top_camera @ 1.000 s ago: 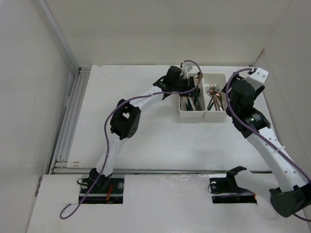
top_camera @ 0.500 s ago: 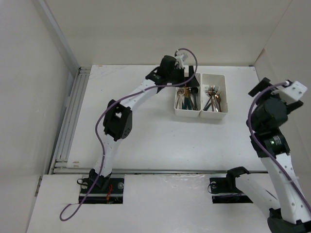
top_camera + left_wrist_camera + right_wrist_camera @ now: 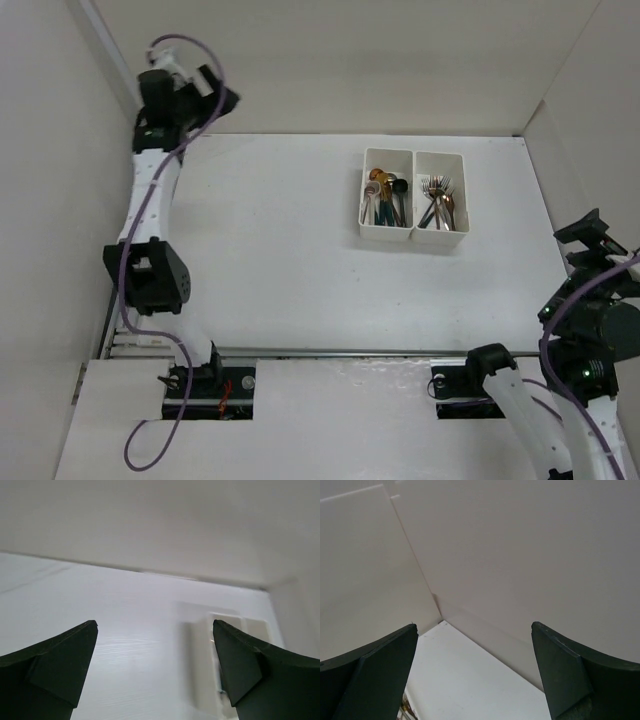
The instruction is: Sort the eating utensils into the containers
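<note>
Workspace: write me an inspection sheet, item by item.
Surface: white table, no loose utensils seen.
Job's things: two adjoining white bins; spoons in the left one, forks in the right.
Clutter: nothing seen.
Hands: left hand open, empty, high at the far left corner; right hand open, empty, off the right edge.
Cables: purple cables along both arms, clear of the bins.
Surroundings: white walls; metal rail on the left.

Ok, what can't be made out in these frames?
- Top view: exact count of spoons and forks; too small, overlapping in the white bins.
- Left wrist view: bins blurred; contents unreadable.
- Right wrist view: walls, table corner and a bit of a bin with utensils; rest of the bins outside the frame.
</note>
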{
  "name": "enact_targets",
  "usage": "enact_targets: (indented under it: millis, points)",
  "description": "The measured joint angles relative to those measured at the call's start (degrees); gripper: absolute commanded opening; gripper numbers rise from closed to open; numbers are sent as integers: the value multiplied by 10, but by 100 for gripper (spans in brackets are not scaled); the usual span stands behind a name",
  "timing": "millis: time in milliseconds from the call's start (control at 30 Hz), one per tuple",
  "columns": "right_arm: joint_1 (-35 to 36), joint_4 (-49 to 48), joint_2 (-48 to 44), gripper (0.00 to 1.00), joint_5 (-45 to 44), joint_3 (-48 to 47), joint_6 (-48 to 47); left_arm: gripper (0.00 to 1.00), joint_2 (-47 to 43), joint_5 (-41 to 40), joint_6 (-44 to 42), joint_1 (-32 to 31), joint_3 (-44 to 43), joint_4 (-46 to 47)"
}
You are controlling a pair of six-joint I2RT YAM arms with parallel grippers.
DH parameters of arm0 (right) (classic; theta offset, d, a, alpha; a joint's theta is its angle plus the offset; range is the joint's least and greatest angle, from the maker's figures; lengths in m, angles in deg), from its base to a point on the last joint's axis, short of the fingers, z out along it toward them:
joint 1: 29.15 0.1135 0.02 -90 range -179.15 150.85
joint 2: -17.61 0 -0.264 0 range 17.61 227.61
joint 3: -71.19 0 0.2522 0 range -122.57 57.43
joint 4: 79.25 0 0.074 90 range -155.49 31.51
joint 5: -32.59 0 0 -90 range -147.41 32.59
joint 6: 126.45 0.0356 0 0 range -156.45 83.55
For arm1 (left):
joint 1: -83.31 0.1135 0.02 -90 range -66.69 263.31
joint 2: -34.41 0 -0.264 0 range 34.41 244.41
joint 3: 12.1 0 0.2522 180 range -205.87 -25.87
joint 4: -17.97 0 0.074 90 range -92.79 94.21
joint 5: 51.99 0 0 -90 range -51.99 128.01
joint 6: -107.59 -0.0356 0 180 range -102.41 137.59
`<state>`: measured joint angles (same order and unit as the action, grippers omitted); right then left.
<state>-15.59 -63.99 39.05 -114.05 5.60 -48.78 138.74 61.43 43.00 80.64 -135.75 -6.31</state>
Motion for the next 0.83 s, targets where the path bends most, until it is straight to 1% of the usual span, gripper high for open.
enact_targets:
  millis: [100,133,200,267,333,433,533,633,833]
  points:
    - [0,-4,-28,100,16,7,-3,100,-48,-42,-32,119,99,1]
    - [0,-6,-28,100,17,7,-1,100,-67,-56,-43,148,139,-1]
    - [-1,-7,-12,100,16,5,13,100,-102,-77,-68,179,210,-9]
    - [-1,-6,23,100,6,-1,26,100,-134,-83,-91,180,264,-13]
    - [-1,-6,74,100,-9,-14,44,100,-166,-76,-111,168,308,-15]
    - [-1,-5,137,100,-28,-23,62,100,-197,-64,-131,151,323,-13]
    - [-1,1,170,100,-37,-24,76,100,-213,-58,-136,151,323,-3]
    - [-1,11,169,100,-36,-24,88,100,-229,-50,-136,152,331,13]
    - [-1,10,129,100,-22,-25,108,100,-239,-38,-136,153,351,21]
